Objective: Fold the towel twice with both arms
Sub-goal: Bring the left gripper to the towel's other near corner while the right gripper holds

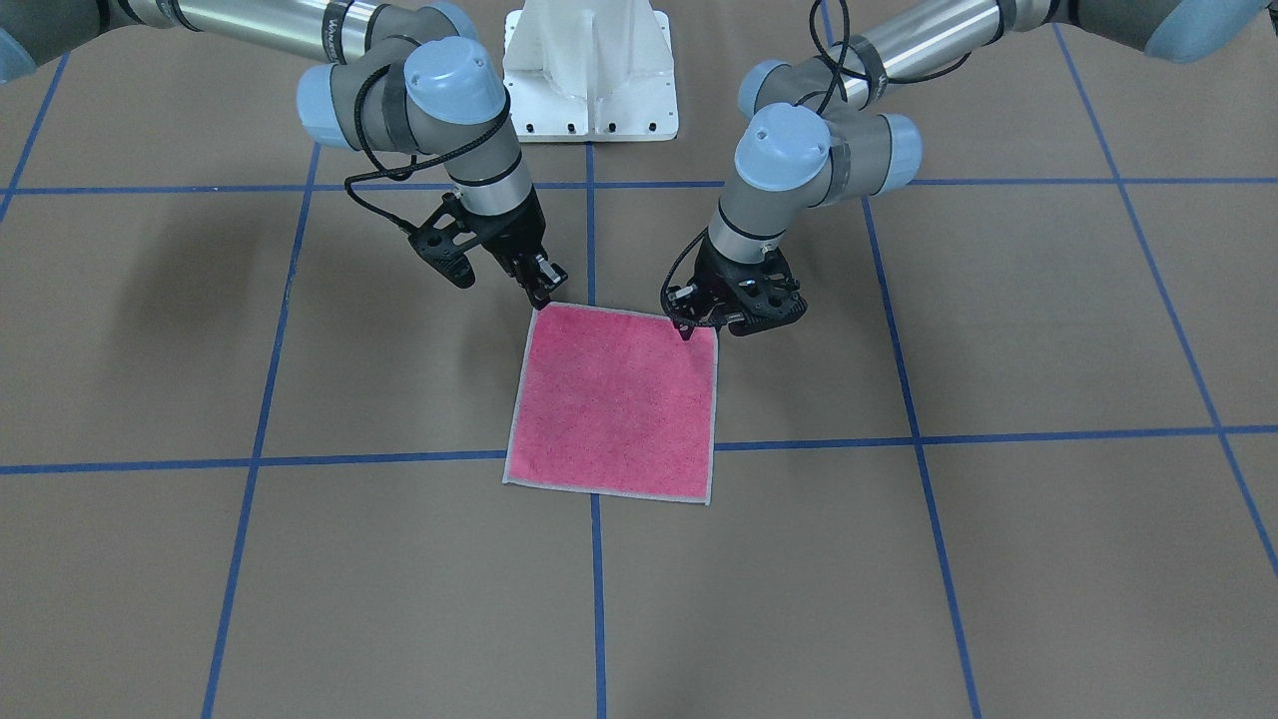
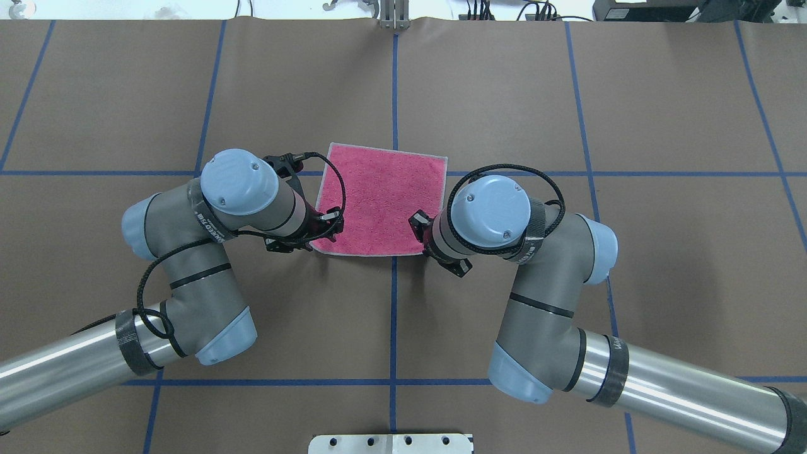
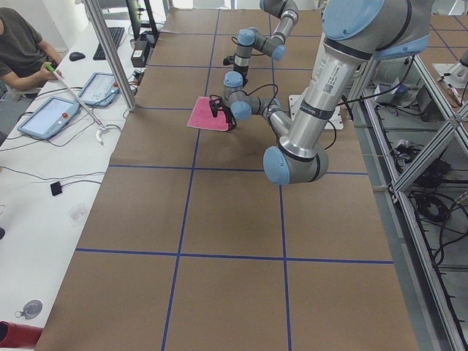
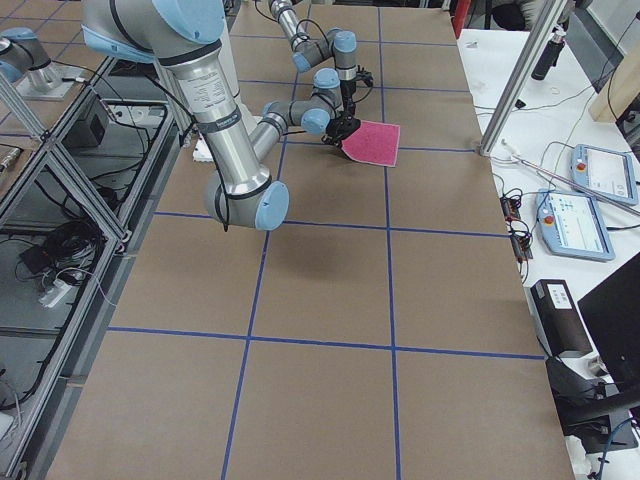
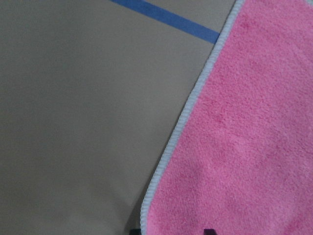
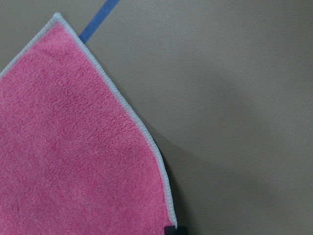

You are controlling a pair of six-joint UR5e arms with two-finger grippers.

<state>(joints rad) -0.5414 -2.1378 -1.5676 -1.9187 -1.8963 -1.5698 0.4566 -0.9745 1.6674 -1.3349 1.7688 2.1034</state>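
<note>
Jaws, left and right, sit at two corners of the pink, pale-edged towel (image 1: 614, 404); hold unclear.

- Left arm (image 3: 322, 95), left side view: no readable lettering along the silver tube.
- Right arm (image 1: 439, 110), front view: no readable lettering on its bare tube.
- Overhead: lettering on both arms' grey links, unreadable.

1. Left arm (image 2: 202, 284) and right arm (image 2: 542, 309): shiny silver tubes joined by matte grey elbow housings.
2. Rounded light blue caps (image 2: 238, 180) with tiny screws cover each joint.
3. Thin black cables (image 2: 504, 168) loop around the wrists.
4. Black bands (image 2: 205, 221) carry pale lettering; the jaws are black.
</note>
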